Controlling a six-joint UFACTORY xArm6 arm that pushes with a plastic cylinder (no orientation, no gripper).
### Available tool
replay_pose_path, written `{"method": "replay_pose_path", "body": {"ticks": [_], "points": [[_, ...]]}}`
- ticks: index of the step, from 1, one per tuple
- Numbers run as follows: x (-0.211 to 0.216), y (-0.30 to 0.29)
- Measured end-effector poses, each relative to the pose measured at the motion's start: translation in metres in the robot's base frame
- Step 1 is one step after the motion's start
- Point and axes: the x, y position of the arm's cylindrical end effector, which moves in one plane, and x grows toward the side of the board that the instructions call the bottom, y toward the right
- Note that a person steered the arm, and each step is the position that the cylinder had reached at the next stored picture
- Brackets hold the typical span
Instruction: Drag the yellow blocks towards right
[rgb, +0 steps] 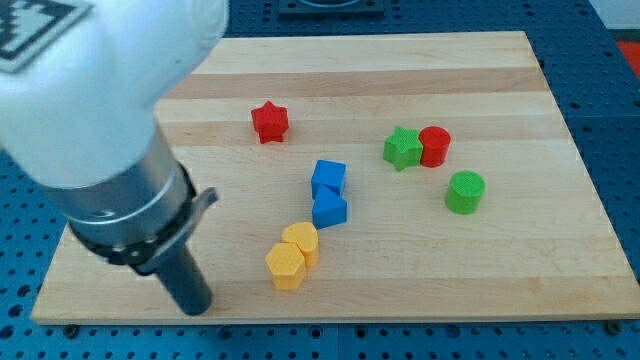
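Observation:
Two yellow blocks touch each other near the view's bottom centre: a yellow hexagonal block (286, 266) and a yellow rounded block (302, 241) just above and right of it. My tip (198, 307) rests on the board at the lower left, some way to the left of the yellow pair and a little lower, not touching them.
Two blue blocks (328, 178) (329, 209) stand just above the yellow pair. A red star (269, 121) lies at upper centre. A green star (402, 148) touches a red cylinder (435, 146). A green cylinder (465, 192) stands at right. The wooden board (520, 270) ends near my tip.

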Motion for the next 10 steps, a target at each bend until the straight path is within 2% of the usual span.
{"method": "replay_pose_path", "body": {"ticks": [5, 10], "points": [[-0.009, 0.066], [0.001, 0.071]]}}
